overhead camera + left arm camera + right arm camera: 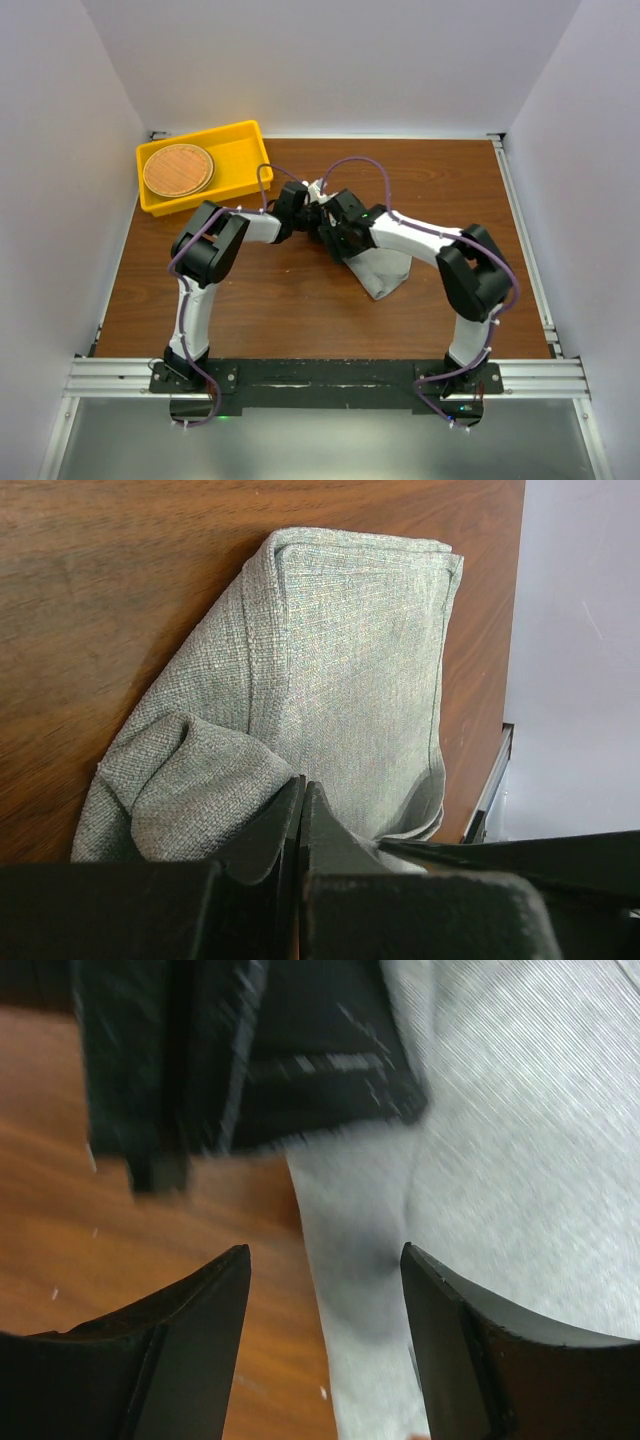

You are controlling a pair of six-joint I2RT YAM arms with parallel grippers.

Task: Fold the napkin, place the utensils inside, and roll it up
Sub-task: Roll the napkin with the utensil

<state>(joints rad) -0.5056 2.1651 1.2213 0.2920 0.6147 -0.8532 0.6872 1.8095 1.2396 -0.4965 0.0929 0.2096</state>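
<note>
Top view bright and even, soft shadows on the worktop (300, 300). Left wrist view sharp, napkin (350, 680) weave crisp. Right wrist view motion-blurred and streaky; right tool (325, 1260) dark, edges soft.

On my feed the left arm (195, 305) and the right arm (405, 235) look alike: white tubular links between bulky black joint housings, each on a black base. A thin purple cable (365, 162) runs along each arm, looping loose near the wrist and the base, with small pale ties on it. I see a small green light (222, 417) by the left base. The left gripper (301, 785) has 2 matte black fingers with curved, tapering tips. The right gripper (325, 1250) has the same black wedge-shaped pair with smooth edges.
</note>
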